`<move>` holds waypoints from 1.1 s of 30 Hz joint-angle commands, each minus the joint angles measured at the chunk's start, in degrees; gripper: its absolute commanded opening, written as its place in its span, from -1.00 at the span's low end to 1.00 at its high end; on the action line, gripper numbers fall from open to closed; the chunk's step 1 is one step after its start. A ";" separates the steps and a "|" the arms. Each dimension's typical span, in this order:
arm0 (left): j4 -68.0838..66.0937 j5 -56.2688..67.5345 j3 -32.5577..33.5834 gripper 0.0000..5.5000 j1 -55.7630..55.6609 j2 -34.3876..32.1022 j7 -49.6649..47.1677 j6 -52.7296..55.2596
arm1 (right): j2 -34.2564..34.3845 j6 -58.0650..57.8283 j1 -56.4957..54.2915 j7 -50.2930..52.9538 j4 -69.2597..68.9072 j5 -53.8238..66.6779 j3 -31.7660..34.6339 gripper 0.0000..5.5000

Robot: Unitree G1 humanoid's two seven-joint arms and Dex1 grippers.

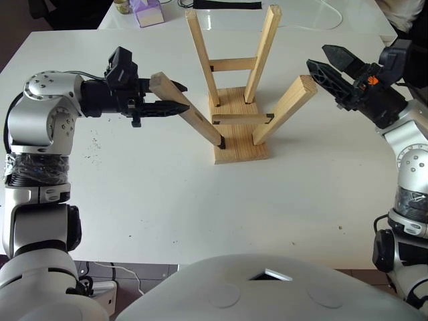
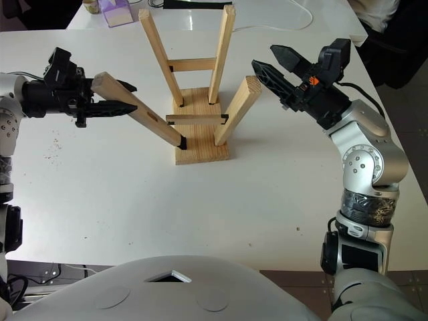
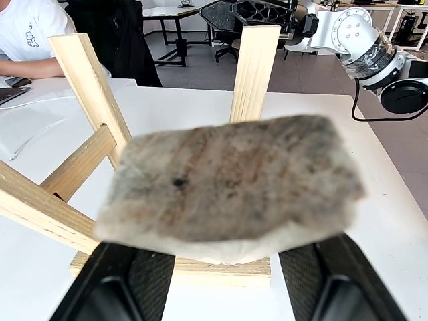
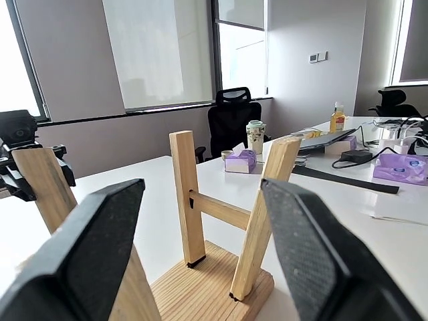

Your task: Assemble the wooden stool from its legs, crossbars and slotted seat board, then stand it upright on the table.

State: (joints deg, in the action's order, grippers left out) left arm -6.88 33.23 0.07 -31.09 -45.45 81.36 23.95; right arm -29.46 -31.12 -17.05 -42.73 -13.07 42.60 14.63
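The wooden stool stands upside down, its seat board (image 1: 241, 152) flat on the white table (image 1: 167, 214). Two back legs (image 1: 202, 57) rise nearly upright, joined by a crossbar (image 1: 233, 65). A second crossbar (image 1: 241, 119) is joined to only the right one of the two front legs, which splay outward. My left gripper (image 1: 186, 95) is shut on the top end of the front-left leg (image 1: 197, 120); that end (image 3: 227, 180) sits close between its fingers in the left wrist view. My right gripper (image 1: 316, 55) hangs open just right of the front-right leg (image 1: 287, 107), not touching it.
Beyond the table's far edge, a second table holds a purple tissue box (image 1: 147, 11), a jar (image 1: 122, 7) and a black strap (image 1: 227, 5). Bare tabletop lies in front of the stool and to both sides.
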 commanded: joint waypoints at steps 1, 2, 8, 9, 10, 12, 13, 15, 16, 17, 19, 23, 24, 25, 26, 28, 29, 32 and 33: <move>-0.46 -2.60 -1.89 -0.26 -1.06 0.53 0.42 -0.77 | 1.55 -0.67 0.90 2.94 -1.40 0.80 0.34 0.16; -0.89 -2.74 -2.02 -0.26 -1.59 0.50 0.70 -0.82 | 2.01 -0.70 1.51 3.49 -2.01 0.89 0.09 0.16; -3.92 -5.15 -4.18 -0.26 -5.11 0.71 2.41 -1.82 | 5.05 -1.02 4.80 6.98 -5.66 1.01 -1.78 0.16; -3.83 -5.48 -4.58 -0.26 -5.27 0.87 2.46 -1.82 | 5.31 -1.15 5.30 7.68 -6.49 0.83 -2.08 0.16; -3.70 -5.91 -4.99 -0.26 -5.37 0.96 2.44 -1.81 | 5.45 -1.25 5.82 8.27 -7.40 0.63 -2.44 0.16; -3.59 -6.30 -5.40 -0.26 -5.72 1.18 2.28 -1.62 | 5.26 -1.46 7.34 9.50 -9.83 -0.65 -3.98 0.16; -3.58 -6.30 -5.51 -0.26 -6.00 1.18 2.25 -1.46 | 5.06 -1.52 8.07 10.46 -10.74 -1.86 -4.90 0.16; -2.78 -6.18 -5.82 -0.26 -6.22 1.22 1.95 -0.91 | 4.99 -1.10 9.64 12.54 -12.43 -3.77 -5.67 0.16; -2.08 -6.14 -5.96 -0.26 -6.11 1.25 1.69 -0.62 | 5.34 -1.12 9.96 13.87 -13.14 -3.91 -5.47 0.16; -1.22 -6.09 -6.03 -0.26 -5.88 1.32 1.27 -0.23 | 5.89 -1.41 9.91 15.51 -13.70 -3.54 -5.09 0.16; 0.18 -6.10 -6.12 -0.26 -5.70 1.71 0.18 0.53 | 6.39 -1.83 9.56 17.78 -14.56 -2.88 -4.83 0.16; 3.05 -6.31 -6.26 -0.26 -4.89 2.12 -1.68 1.89 | 5.81 -1.34 9.57 19.00 -14.04 -4.21 -6.08 0.16; 3.66 -6.58 -6.39 -0.26 -4.58 2.20 -2.20 2.12 | 5.42 -1.13 9.58 19.18 -13.20 -5.14 -6.41 0.16; 4.03 -6.92 -6.55 -0.26 -4.35 2.35 -2.82 2.34 | 4.98 -0.80 9.56 19.15 -12.26 -6.13 -6.69 0.16; 4.15 -7.51 -6.91 -0.26 -4.29 2.51 -3.48 2.42 | 4.54 -0.51 9.56 19.01 -11.37 -7.08 -7.06 0.16; 4.56 -8.58 -7.64 -0.26 -4.28 2.63 -4.77 2.70 | 4.04 -0.04 9.21 18.34 -9.68 -8.95 -8.48 0.16; 4.97 -8.65 -7.90 -0.26 -4.52 2.75 -5.31 3.20 | 3.91 0.03 9.16 17.92 -9.27 -9.64 -9.21 0.16; 5.46 -9.03 -8.78 -0.26 -5.52 3.11 -6.08 4.19 | 3.96 0.74 9.87 17.07 -8.88 -11.64 -11.01 0.16; 5.58 -9.26 -9.15 -0.26 -5.39 2.95 -6.01 4.17 | 4.22 0.77 10.01 17.16 -8.65 -11.83 -10.82 0.16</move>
State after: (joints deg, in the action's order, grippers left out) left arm -1.60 27.23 -6.19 -37.04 -43.19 76.99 27.17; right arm -25.59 -30.69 -7.39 -23.54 -21.53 30.91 6.04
